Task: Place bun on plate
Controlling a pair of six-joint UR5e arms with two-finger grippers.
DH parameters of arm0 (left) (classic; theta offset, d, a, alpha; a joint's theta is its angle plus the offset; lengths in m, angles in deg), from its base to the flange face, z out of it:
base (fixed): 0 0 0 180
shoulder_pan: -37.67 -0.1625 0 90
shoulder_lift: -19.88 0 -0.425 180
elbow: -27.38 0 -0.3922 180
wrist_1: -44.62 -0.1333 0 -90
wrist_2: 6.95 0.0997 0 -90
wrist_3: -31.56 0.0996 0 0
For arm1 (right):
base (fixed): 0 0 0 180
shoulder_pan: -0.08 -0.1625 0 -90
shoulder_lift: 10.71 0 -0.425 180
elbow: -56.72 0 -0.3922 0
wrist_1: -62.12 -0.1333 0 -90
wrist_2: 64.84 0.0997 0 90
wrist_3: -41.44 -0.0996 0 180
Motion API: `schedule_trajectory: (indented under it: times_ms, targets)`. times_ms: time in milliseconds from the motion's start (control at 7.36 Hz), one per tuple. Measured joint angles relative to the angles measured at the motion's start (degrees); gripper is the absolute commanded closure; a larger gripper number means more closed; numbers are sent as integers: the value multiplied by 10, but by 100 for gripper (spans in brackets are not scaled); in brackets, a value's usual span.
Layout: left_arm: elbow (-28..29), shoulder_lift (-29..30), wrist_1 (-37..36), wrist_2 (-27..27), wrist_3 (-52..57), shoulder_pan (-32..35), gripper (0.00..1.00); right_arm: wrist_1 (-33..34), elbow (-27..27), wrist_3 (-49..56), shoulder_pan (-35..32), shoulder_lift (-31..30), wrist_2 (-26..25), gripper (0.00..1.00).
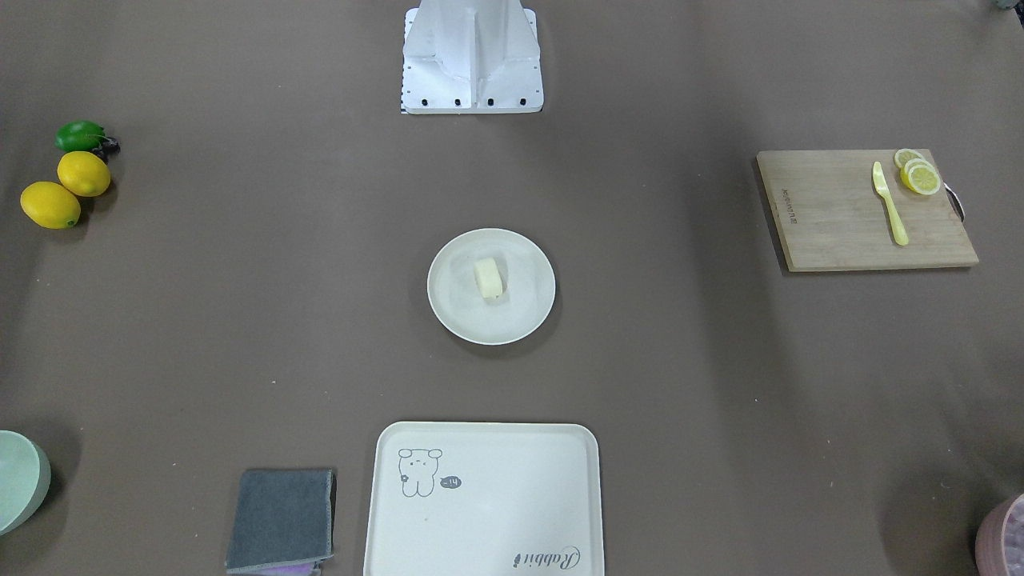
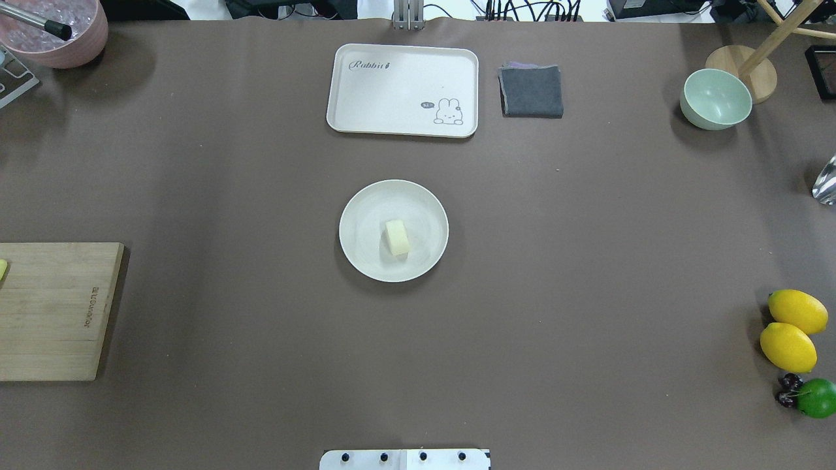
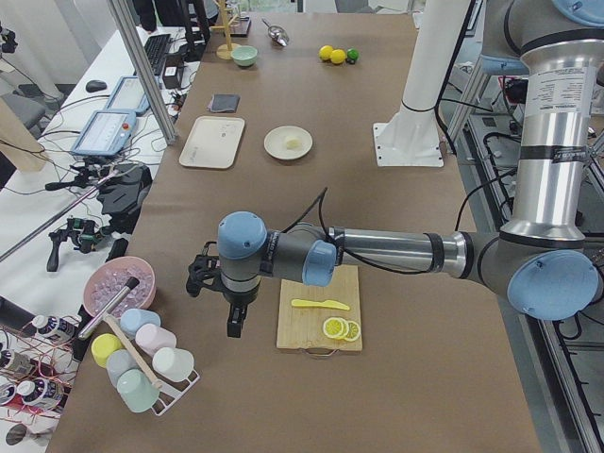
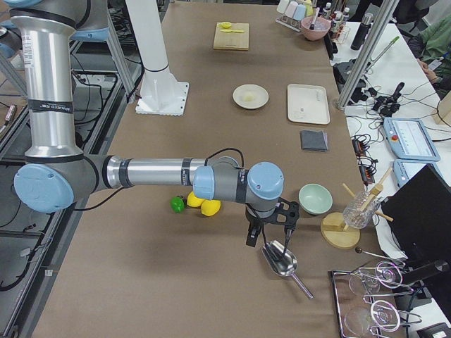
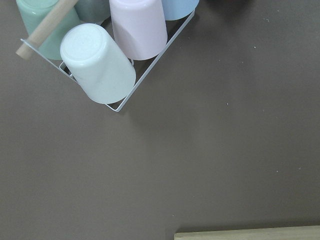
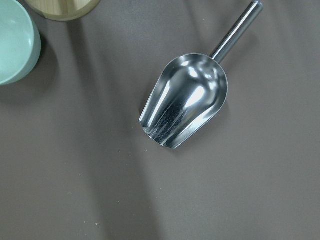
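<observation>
1. We're on a long table under a matte brown cover, flat and smooth from end to end.
2. Light comes evenly from above; we get only soft, blurred shadows on the brown.
3. Along the far edge runs a white workbench, and on it we spot a dark keyboard, two screen pendants and loose cables.
4. Silver aluminium posts rise between bench and table.
5. On the near side we see dark metal framework, strung with more cables.
</observation>
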Motion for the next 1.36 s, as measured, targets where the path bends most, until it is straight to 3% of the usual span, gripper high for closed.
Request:
schedule_trajectory:
  times_ms: [1358]
  targets:
    - [12,0,2,2,0,1,2,-1,-3,1,0,-1,-5,0]
